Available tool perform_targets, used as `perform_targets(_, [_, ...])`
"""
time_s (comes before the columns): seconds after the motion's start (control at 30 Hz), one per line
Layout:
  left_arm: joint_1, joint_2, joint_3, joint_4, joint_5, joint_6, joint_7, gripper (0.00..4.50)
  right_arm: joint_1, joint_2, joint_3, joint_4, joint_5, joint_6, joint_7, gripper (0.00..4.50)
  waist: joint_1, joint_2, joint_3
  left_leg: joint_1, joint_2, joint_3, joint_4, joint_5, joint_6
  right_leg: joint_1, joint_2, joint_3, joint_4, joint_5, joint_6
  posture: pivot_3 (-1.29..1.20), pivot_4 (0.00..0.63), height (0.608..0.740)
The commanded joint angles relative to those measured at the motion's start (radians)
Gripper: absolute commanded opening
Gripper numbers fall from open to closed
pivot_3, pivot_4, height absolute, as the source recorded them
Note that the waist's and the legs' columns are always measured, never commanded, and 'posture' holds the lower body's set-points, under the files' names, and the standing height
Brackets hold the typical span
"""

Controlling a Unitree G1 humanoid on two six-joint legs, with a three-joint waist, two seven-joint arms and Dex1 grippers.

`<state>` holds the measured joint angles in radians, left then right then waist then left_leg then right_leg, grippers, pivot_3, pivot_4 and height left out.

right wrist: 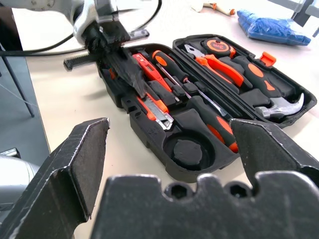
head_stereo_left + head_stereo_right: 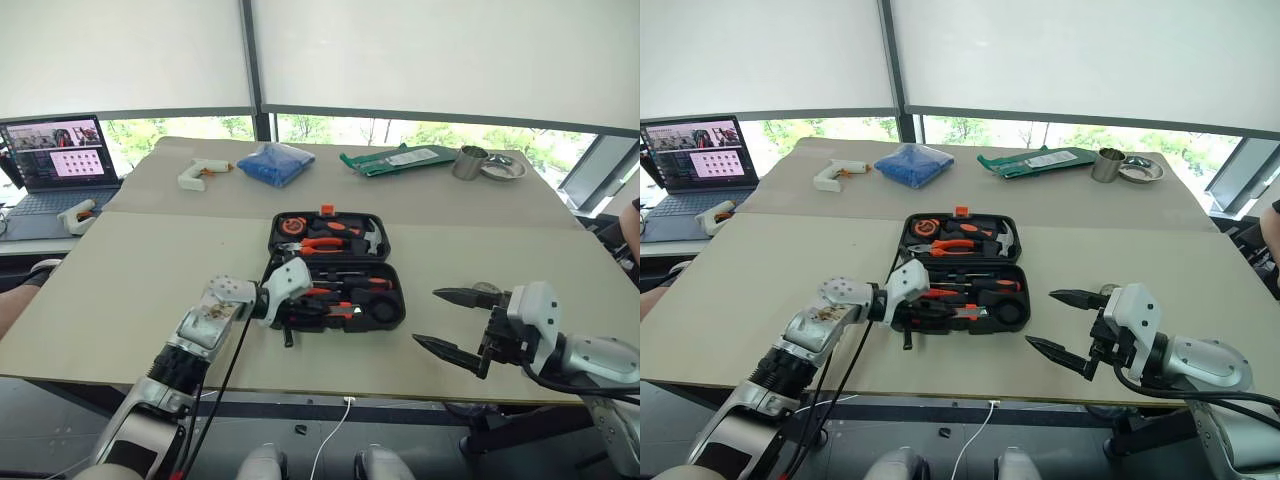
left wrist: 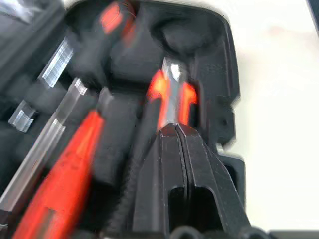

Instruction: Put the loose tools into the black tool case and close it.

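- The black tool case [image 2: 335, 268] lies open near the front of the bench [image 2: 120, 290], lid half away from the robot with the orange latch [image 2: 326, 210] at its far edge
- Left claw [image 1: 130, 74] is pressed shut and empty, its tips down in the near half of the case at the orange-black utility knife [image 1: 155, 106], apparently nudging it into its slot
- Right claw [image 2: 452, 320] hangs with its fingers spread wide and nothing between them, over the bench just right of the case
- Screwdrivers [image 1: 169, 69] already lie in the near tray; pliers [image 1: 219, 64] and a hammer [image 1: 279, 107] sit in the lid half
- A round moulded recess [image 1: 187, 151] at the tray's near right corner stands vacant; the tape roll is already in the lid half
- The lid is yet to be folded over and latched
- Open bench lies on both flanks of the case; the front edge runs close under both arms, while the glue gun [image 2: 200, 173] and blue bag [image 2: 275, 162] sit well back
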<state>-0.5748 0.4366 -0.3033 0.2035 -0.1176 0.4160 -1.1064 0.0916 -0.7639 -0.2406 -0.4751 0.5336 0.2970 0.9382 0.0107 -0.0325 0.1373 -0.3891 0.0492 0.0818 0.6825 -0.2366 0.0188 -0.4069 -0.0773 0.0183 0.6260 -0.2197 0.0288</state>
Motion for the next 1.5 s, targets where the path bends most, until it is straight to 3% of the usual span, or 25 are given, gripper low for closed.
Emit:
perform_targets(0.03, [0.037,0.033,-0.033,0.092,0.047,0.055,0.016,0.05,-0.001,-0.007,-0.016,-0.023,0.015,0.005,0.001,4.5,-0.002,0.001,0.0,0.001,0.0,0.0,0.0,0.0,0.0,0.001,0.0,0.0,0.0,0.0,0.0,0.0,0.15,0.74])
perform_targets(0.17, [0.043,0.027,0.008,0.098,-0.001,0.049,-0.001,0.05,0.018,-0.002,-0.018,-0.016,0.013,-0.005,0.008,4.5,-0.006,0.002,-0.001,0.003,0.0,-0.001,-0.001,0.0,0.0,0.002,0.0,0.0,0.0,0.0,0.0,0.0,0.15,0.74])
perform_targets(0.4, [0.069,0.005,0.103,0.013,-0.103,-0.147,-0.062,0.05,0.045,-0.005,-0.036,-0.01,0.015,-0.016,0.023,4.5,-0.02,0.004,-0.002,0.002,0.0,-0.002,-0.004,0.0,0.0,-0.001,0.0,0.0,0.0,-0.002,-0.003,0.0,0.15,0.74])
perform_targets(0.5, [0.054,0.001,0.117,0.021,-0.085,-0.2,-0.033,0.05,0.044,-0.004,-0.037,-0.011,0.014,-0.015,0.021,4.5,-0.017,0.003,-0.001,-0.004,0.0,-0.002,-0.004,0.0,0.0,-0.005,0.0,0.0,0.0,-0.002,-0.003,0.0,0.15,0.74])
perform_targets(0.6, [0.031,0.018,0.093,0.048,-0.045,-0.181,-0.019,0.05,0.041,0.001,-0.027,-0.016,0.009,-0.014,0.014,4.5,-0.011,0.003,-0.001,-0.015,-0.001,-0.002,-0.003,0.0,0.0,-0.016,0.001,0.001,0.0,0.002,0.002,0.0,0.15,0.74])
perform_targets(0.77, [0.007,0.02,0.052,0.119,0.031,-0.241,0.017,0.05,0.034,0.008,-0.014,-0.021,0.006,-0.012,0.002,4.5,-0.006,0.003,-0.001,-0.015,-0.002,-0.002,-0.003,0.0,0.0,-0.016,0.001,0.001,-0.002,0.004,0.002,0.0,0.15,0.74])
perform_targets(1.2, [-0.041,-0.001,-0.098,0.198,0.14,-0.161,-0.007,0.05,0.024,0.008,-0.005,-0.03,0.012,0.006,-0.019,4.5,0.006,0.003,-0.002,-0.014,-0.002,-0.002,-0.003,0.0,0.0,-0.014,0.0,0.001,-0.002,-0.001,0.0,0.0,0.15,0.74])
perform_targets(1.33, [-0.013,-0.017,-0.033,0.169,0.076,-0.207,0.002,0.05,0.035,0.006,-0.015,-0.031,0.014,0.001,-0.021,4.5,0.008,0.003,-0.002,-0.013,-0.003,-0.002,-0.002,0.0,0.0,-0.012,0.0,0.001,-0.002,-0.001,0.0,0.0,0.15,0.74])
perform_targets(1.47, [0.023,-0.002,0.073,0.02,-0.044,-0.219,-0.028,0.05,0.082,0.01,-0.065,-0.026,0.015,-0.023,-0.019,4.5,0.002,0.003,-0.002,-0.015,-0.001,-0.002,-0.002,0.0,0.0,-0.014,0.0,0.001,-0.001,-0.001,0.0,0.0,0.15,0.74])
perform_targets(1.5, [0.03,0.003,0.105,-0.015,-0.077,-0.2,-0.026,0.29,0.099,0.017,-0.085,-0.023,0.011,-0.038,-0.023,4.5,0.001,0.003,-0.002,-0.015,-0.001,-0.002,-0.003,0.0,0.0,-0.015,0.0,0.001,-0.001,-0.001,0.0,0.0,0.15,0.74])
